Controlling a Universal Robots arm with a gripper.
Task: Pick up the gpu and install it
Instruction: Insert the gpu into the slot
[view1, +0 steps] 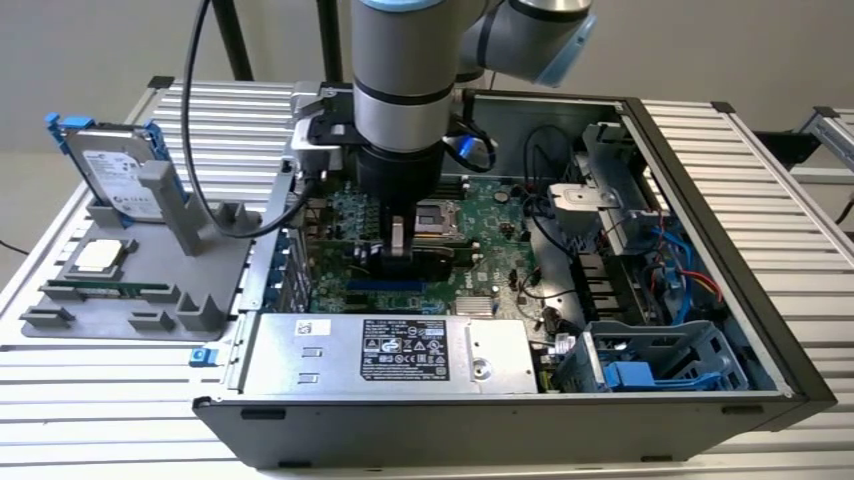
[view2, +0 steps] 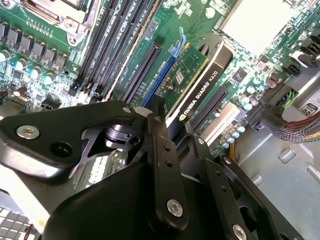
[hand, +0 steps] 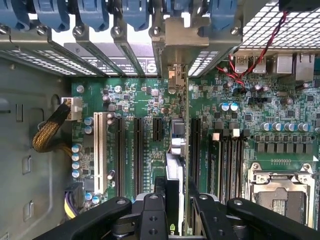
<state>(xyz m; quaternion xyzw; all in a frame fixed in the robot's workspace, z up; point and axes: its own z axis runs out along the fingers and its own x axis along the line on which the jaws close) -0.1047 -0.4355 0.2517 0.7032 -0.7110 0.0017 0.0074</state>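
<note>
Inside the open computer case (view1: 747, 330), the end effector (view1: 400, 252) hung low over the motherboard (view1: 501, 265), its two fingers (view2: 159, 150) pressed against the faces of the gpu (view2: 200, 95) and pinching the card's upper edge between them. In the second wrist view the card stood on edge, running straight out from between the fingers, black shroud on one face and green board on the other. Its long axis lay parallel to the expansion slots (hand: 137, 150) and in line with the blue slot (view2: 160, 75) directly beneath it. In the first wrist view the gpu's (hand: 176, 165) thin top edge ran from the end effector (hand: 174, 210) toward the rear slot covers (hand: 100, 50), with its silver end bracket (hand: 172, 75) already up against that rear wall. I judged the card aligned over its slot; whether its lower edge was fully seated could not be told. Farther out on the desk (view1: 120, 380), at the exterior view's left, a grey parts stand (view1: 134, 290) held a hard drive (view1: 114, 175).
</note>
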